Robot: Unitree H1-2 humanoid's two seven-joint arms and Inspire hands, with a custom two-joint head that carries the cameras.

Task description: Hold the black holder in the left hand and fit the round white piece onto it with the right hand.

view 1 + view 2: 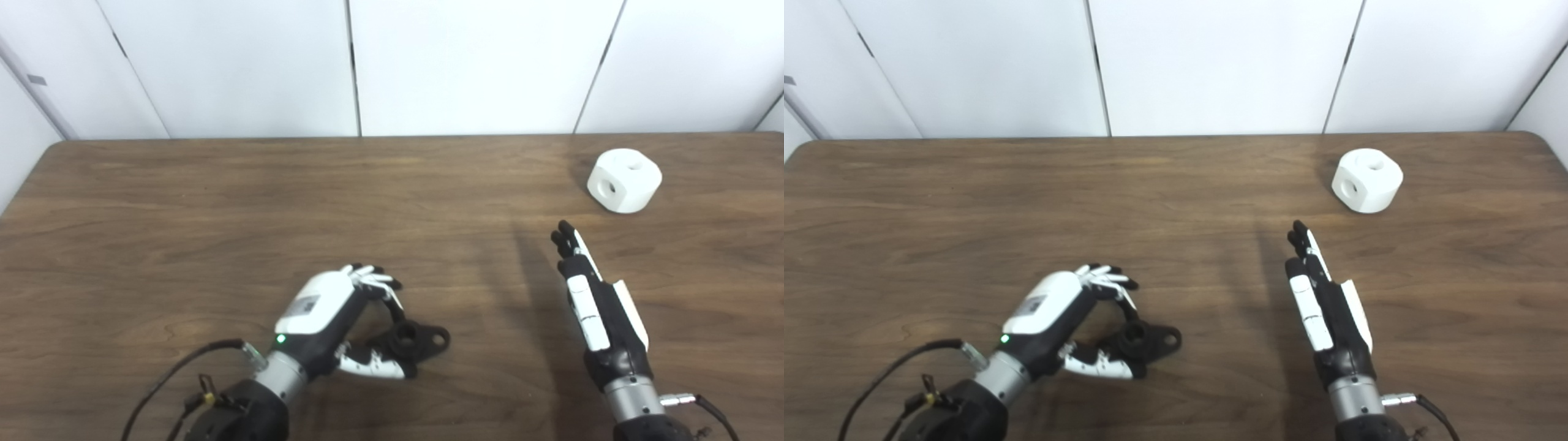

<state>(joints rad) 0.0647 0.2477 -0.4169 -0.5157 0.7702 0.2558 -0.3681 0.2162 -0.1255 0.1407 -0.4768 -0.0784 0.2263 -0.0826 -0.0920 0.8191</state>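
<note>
Round white piece point(625, 180): chunky, faceted, holed; black holder point(416, 340) in left hand point(334, 306).

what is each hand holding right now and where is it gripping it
Left hand grips the black holder at its near left end; right hand is open and empty.

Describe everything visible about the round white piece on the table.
The chunky round white piece, matte and plastic-looking, has faceted, chamfered edges, one round hole in its top face and another in the side facing the camera. It sits flat on the brown wooden table near the far right corner. Nothing touches it; the open right hand lies nearer the camera, clearly apart.
</note>
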